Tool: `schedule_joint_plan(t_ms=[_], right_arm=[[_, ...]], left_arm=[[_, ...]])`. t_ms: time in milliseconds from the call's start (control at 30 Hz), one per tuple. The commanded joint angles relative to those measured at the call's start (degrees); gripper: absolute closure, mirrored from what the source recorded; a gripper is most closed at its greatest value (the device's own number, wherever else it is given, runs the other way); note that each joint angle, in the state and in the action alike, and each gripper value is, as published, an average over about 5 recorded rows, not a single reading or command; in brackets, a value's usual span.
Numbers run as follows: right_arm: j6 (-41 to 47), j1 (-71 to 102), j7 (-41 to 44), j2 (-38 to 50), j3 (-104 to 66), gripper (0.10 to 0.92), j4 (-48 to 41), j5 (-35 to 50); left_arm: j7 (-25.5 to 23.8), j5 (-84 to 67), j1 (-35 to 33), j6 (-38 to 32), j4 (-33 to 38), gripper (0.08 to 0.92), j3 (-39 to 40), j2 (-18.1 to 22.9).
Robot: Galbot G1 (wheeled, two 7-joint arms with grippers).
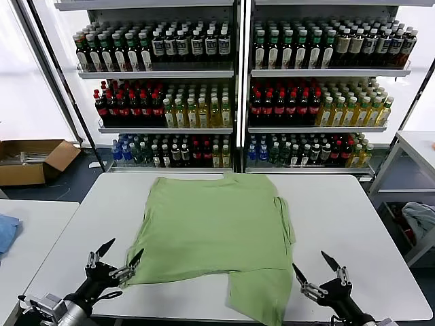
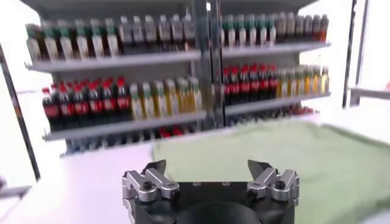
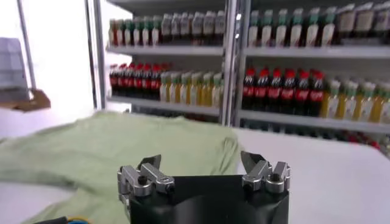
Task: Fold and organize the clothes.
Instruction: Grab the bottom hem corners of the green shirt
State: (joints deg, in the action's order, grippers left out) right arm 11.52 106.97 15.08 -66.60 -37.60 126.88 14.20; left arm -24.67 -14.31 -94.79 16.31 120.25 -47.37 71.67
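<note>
The light green shirt (image 1: pixel 217 234) lies spread on the white table (image 1: pixel 346 217), partly folded, its plain side up; collar, buttons and print are hidden. One corner hangs toward the front edge. My left gripper (image 1: pixel 122 254) is open and empty at the shirt's front left corner, just off the cloth. My right gripper (image 1: pixel 313 265) is open and empty near the front right, beside the shirt's hanging corner. The shirt also shows in the left wrist view (image 2: pixel 292 158) beyond the open left gripper (image 2: pixel 210 167), and in the right wrist view (image 3: pixel 122 149) beyond the open right gripper (image 3: pixel 201 163).
Shelves of bottles (image 1: pixel 231 88) stand behind the table. A cardboard box (image 1: pixel 30 159) lies on the floor at the left. A second white table (image 1: pixel 27 231) at the left holds a blue cloth (image 1: pixel 5 231). A pale cloth (image 1: pixel 421 217) lies at the right.
</note>
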Motion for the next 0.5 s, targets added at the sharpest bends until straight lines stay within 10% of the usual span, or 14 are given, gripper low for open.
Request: schedule_joint_plan(t_ms=[33,500], right_arm=[[6.31,2.78,-2.89,3.07,5.82,0.203,1.93,-3.40],[5.54,2.36,-4.72,1.62,10.59,0.233,-1.00,-6.49]], left_arm=[[5.31,-0.05,-0.97,10.79,-1.83,0.177,3.52,-4.87],[7.35,-4.17,1.91,14.76,-6.45,0.177,3.38,-4.36]])
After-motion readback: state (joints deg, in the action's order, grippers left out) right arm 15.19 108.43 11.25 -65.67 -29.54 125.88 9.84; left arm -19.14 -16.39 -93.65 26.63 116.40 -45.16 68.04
